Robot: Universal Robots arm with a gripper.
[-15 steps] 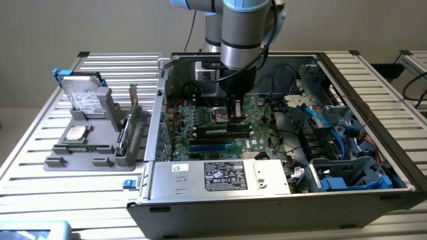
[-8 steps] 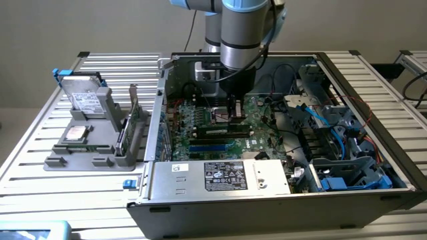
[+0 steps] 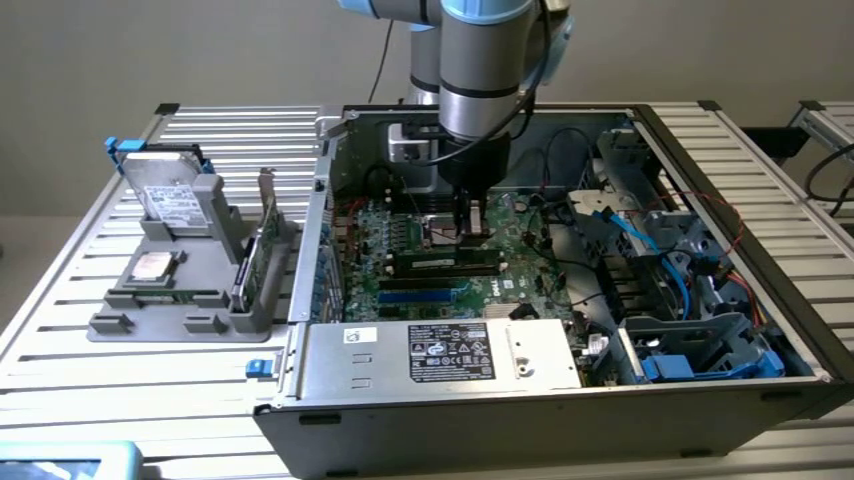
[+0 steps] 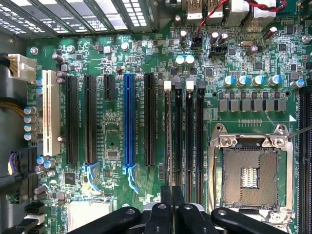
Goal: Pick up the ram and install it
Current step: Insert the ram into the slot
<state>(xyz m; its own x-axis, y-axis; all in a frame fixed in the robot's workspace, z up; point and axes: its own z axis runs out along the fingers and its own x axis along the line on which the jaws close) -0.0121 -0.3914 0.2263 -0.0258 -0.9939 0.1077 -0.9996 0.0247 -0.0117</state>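
Seating unevenly is the main hazard for the ram point(image 3: 451, 262), which stands on edge at a memory slot near the middle of the motherboard point(image 3: 380, 270). In my judgement, off-centre downward force could drive one end home first, leaving a latch point(image 4: 168, 84) open, or a misaligned stick could jam and flex the board. Its long axis runs from the exterior view's left to its right, contact edge down, parallel to the empty slots point(image 4: 188, 136) beside it. Fingers point(image 4: 166, 202) of the gripper point(image 3: 467, 233) are closed together directly above it; whether they pinch or merely press cannot be told.
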